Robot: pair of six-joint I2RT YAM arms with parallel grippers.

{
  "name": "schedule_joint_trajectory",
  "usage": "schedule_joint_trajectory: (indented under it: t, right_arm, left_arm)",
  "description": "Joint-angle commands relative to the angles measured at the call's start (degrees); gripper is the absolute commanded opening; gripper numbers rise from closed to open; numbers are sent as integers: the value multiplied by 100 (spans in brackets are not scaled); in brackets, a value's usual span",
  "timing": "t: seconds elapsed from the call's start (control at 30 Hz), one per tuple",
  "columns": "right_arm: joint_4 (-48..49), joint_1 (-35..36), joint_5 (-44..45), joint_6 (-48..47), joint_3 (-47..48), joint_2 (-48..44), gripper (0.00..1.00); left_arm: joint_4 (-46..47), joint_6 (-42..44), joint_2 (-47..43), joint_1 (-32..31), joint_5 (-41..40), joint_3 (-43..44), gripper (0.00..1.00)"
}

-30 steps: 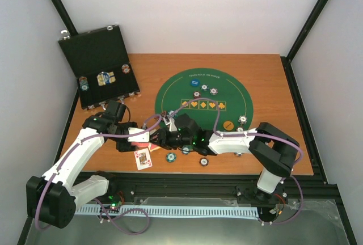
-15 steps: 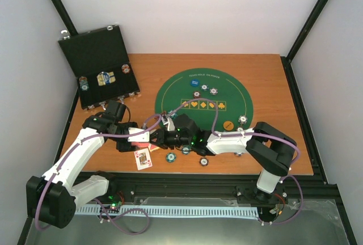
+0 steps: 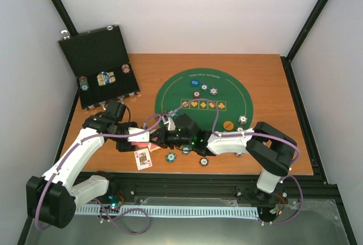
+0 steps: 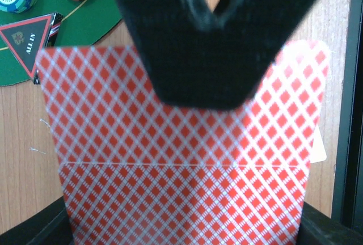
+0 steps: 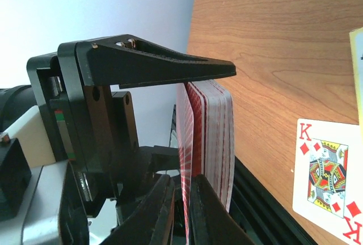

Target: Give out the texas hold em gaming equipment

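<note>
Since dealing presumably goes card by card: left gripper [image 3: 145, 139] clamped on red-backed deck [image 4: 181, 160], near-left; right gripper [image 5: 182, 197] pinched shut on its outermost card [image 5: 186, 131].

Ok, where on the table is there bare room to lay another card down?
Bare wood right of the green mat, out to the table edge, and the strip between the case and the mat. Crowded: the near edge, where the left gripper holds the deck and the right gripper pinches a card from it, beside the king and three chips.
</note>
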Motion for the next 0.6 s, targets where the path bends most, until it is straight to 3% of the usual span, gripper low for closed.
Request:
schedule_joint_trajectory:
  t: [0.0, 0.47, 0.57]
  right_arm:
    - [165, -143, 112, 30, -227, -333, 3]
    - [-534, -977, 0, -336, -916, -1550, 3]
    - [-851, -891, -108, -531, -603, -1327, 27]
  left_arm:
    - [107, 15, -53, -32, -23, 99, 53]
    - [137, -50, -27, -35, -14, 98, 50]
    - [137, -50, -34, -32, -14, 107, 50]
